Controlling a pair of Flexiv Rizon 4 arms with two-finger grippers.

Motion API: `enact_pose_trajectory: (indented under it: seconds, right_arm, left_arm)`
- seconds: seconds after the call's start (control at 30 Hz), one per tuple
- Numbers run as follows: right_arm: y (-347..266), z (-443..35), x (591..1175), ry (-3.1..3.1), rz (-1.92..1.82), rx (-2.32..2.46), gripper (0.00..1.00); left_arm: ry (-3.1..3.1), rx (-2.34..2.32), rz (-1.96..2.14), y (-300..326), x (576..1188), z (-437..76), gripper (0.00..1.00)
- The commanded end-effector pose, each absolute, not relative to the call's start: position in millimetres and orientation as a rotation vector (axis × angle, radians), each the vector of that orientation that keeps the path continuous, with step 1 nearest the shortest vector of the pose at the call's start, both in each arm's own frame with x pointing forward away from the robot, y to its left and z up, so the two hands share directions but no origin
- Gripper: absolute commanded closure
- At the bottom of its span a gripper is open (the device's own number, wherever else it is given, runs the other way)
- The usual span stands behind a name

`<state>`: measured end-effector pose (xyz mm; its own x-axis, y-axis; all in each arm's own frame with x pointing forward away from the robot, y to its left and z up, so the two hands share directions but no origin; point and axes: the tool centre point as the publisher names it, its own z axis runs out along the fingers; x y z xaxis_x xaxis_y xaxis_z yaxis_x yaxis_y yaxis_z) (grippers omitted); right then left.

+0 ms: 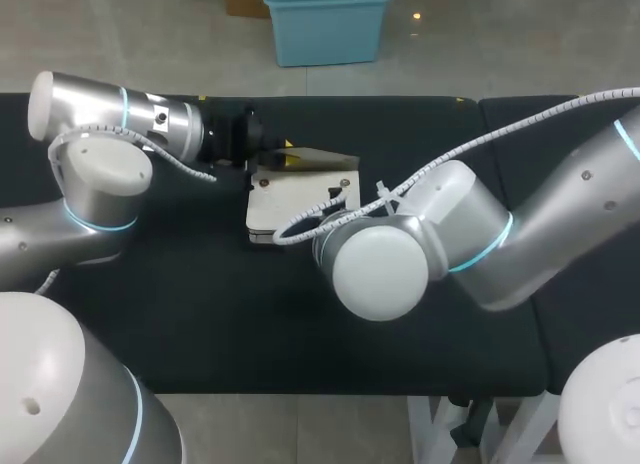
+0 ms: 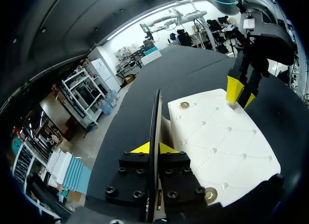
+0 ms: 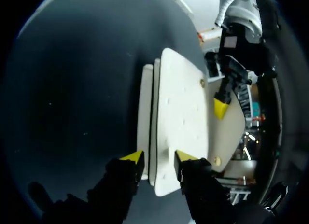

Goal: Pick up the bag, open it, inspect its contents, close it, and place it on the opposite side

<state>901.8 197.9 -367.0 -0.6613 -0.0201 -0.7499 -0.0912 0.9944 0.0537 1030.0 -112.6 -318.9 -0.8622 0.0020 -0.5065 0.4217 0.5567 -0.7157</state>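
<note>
A white quilted bag (image 1: 285, 199) lies mid-table with its flap (image 1: 325, 162) lifted at the far side. My left gripper (image 1: 288, 156) is shut on that flap, which shows edge-on between its yellow tips (image 2: 154, 149). The bag's face (image 2: 217, 142) carries two brass snaps (image 2: 184, 105). My right arm's wrist (image 1: 375, 269) covers the bag's right edge and hides its gripper in the head view. In the right wrist view that gripper (image 3: 159, 159) straddles the edge of the bag (image 3: 181, 113), one finger on each side, still closing. The left wrist view shows the right gripper (image 2: 241, 94) at the bag's far corner.
The black table (image 1: 200, 314) stretches wide to the front and left of the bag. My right arm's white corrugated cable (image 1: 310, 216) loops over the bag's right part. A seam between table pads (image 1: 478, 109) runs at the right.
</note>
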Motion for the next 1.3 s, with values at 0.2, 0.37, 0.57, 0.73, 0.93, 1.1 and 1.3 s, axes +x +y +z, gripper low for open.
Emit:
enact_pose_trajectory:
  seconds: [0.2, 0.37, 0.57, 0.73, 0.93, 1.1, 1.3]
  right_arm:
    - [193, -376, 913, 2.192, 0.106, -0.071, 0.72]
    - [190, -382, 915, 2.199, 0.093, -0.066, 0.72]
    - [186, -384, 917, 2.191, 0.073, -0.043, 0.95]
    - [189, -380, 921, 2.169, 0.078, -0.042, 1.0]
    - [191, -380, 922, 2.166, 0.07, -0.043, 1.0]
    - [191, -380, 922, 2.166, 0.07, -0.043, 1.0]
    - [191, -380, 922, 2.166, 0.07, -0.043, 1.0]
  left_arm:
    - [2.339, 0.364, -1.264, -111, 1032, -320, 1.0]
    - [2.341, 0.375, -1.269, -112, 1033, -321, 1.0]
    - [2.342, 0.397, -1.273, -113, 1032, -322, 1.0]
    - [2.326, 0.415, -1.277, -112, 1030, -322, 1.0]
    - [2.294, 0.454, -1.27, -111, 1026, -321, 1.0]
    - [2.247, 0.496, -1.275, -112, 1018, -318, 1.0]
    - [2.204, 0.593, -1.234, -113, 1005, -316, 1.0]
